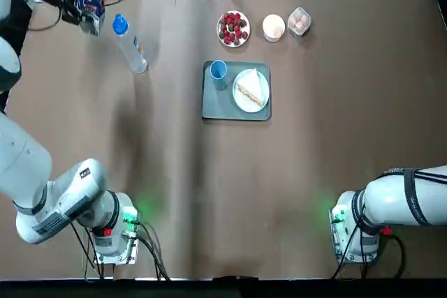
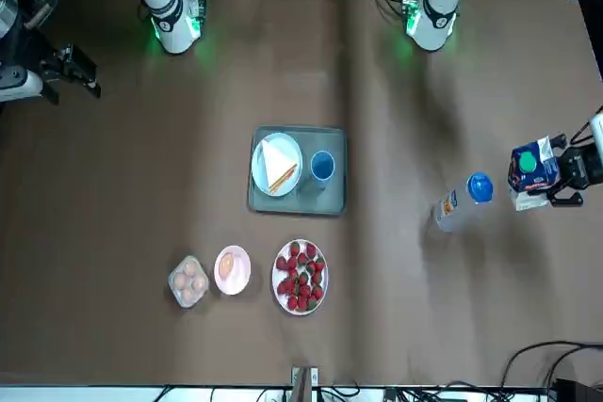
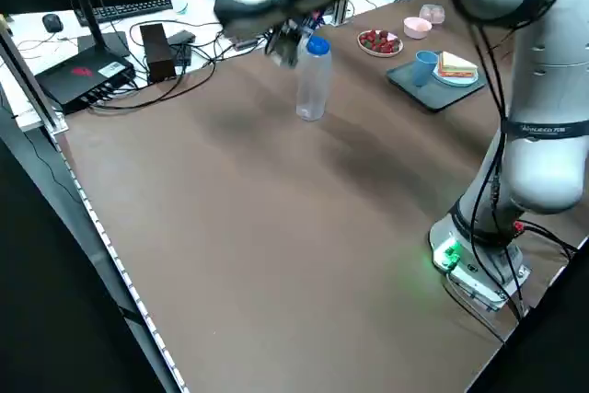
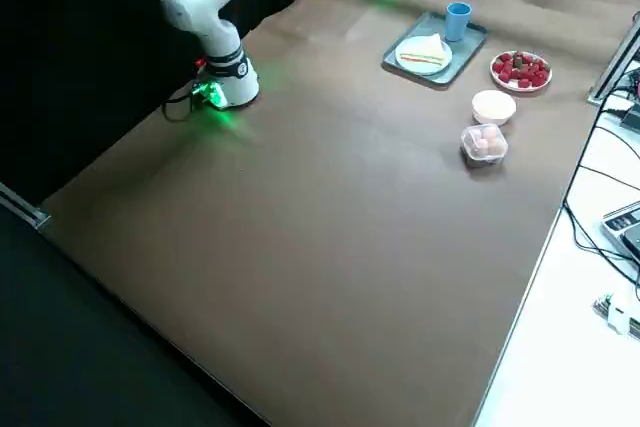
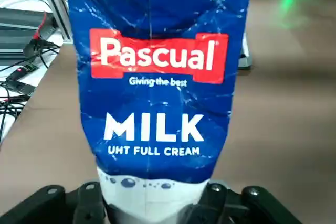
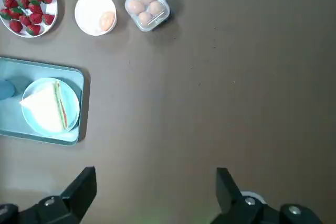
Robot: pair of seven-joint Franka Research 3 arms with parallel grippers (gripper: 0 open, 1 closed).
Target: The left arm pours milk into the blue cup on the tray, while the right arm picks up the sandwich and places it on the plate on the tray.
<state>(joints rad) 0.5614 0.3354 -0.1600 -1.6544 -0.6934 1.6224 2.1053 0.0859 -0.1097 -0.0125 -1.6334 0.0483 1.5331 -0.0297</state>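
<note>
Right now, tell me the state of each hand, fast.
Left hand: closed on the milk carton, at the table's far left edge near the bottle.
Right hand: open, holding nothing, above bare table.

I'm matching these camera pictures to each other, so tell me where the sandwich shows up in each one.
Top: sandwich on the plate, tray right half.
Front: centre, left of the blue cup.
Left side: upper right.
Right side: upper right of centre.
Left wrist: not visible.
Right wrist: left edge.
Shared landmark: the blue cup beside it.
</note>
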